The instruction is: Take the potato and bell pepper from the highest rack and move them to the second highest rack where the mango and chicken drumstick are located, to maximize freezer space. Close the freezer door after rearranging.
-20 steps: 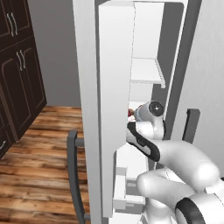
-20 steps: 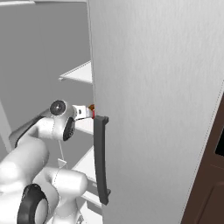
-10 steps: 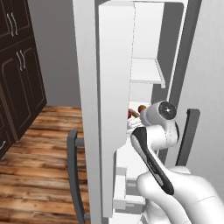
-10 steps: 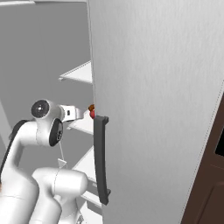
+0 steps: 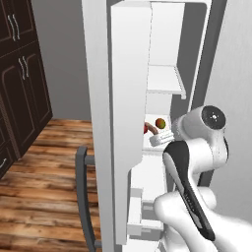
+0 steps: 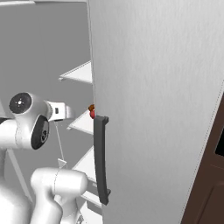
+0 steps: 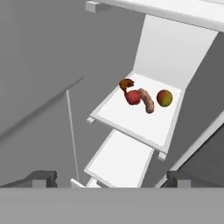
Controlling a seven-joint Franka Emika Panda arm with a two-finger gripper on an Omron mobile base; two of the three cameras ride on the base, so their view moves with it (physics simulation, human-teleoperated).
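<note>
White shelf (image 7: 131, 131) inside the freezer (image 7: 170, 48) carries all four things in one cluster near its back wall. The bell pepper (image 7: 132, 97) sits in the middle of the group. The brown potato (image 7: 126, 83) touches it on one side and the chicken drumstick (image 7: 147, 103) curls against it on the other. The mango (image 7: 164, 98) lies just beside the potato, apart from the pepper.

I hang back from that shelf and above it, well apart from the food. My end effector (image 7: 110, 180) is spread to its full width and holds nothing. A bare lower shelf (image 7: 122, 162) sits below, and the front edge of a higher rack (image 7: 175, 11) runs across the top of my hand view; I can see part of its top from the hand.

With both vegetables lying beside the mango and drumstick, I judge the sorting done and the closing left. The freezer door (image 5: 129, 123) stands swung out to my left, its grey handle (image 5: 81, 197) on the outer face. Dark cabinets (image 5: 24, 74) and a wooden floor (image 5: 44, 162) lie beyond it.

To do this well I should draw my arm fully clear of the opening first, so the door cannot pinch it. Then I should come around to the outer face and push flat near the handle edge, where leverage is best. A steady push should seat it without jolting the food.
</note>
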